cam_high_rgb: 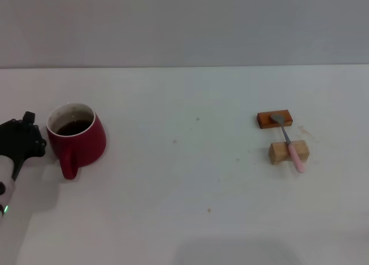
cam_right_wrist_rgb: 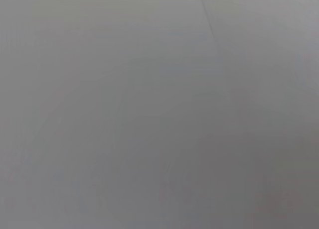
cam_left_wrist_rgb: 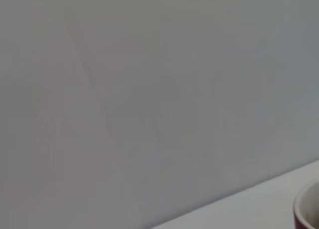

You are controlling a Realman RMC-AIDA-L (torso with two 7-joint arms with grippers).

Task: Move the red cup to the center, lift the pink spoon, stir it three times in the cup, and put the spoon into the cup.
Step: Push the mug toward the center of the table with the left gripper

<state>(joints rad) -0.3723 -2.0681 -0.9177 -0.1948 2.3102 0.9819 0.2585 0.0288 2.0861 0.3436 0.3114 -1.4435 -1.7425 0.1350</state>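
Low at the table's left edge, the left gripper (cam_high_rgb: pixel 26 135) sits just beside the red cup (cam_high_rgb: pixel 76 137), apparently short of touching it; whether its claw is released or clenched cannot be told. Upright on the white table (cam_high_rgb: pixel 184 207), the cup holds dark liquid, handle toward the robot. Well apart on the right, the pink spoon (cam_high_rgb: pixel 290 143) bridges an orange block (cam_high_rgb: pixel 265 120) and a tan block (cam_high_rgb: pixel 278 154).

Bare lab bench: plain white tabletop (cam_high_rgb: pixel 190 207); blank grey wall (cam_high_rgb: pixel 184 23).
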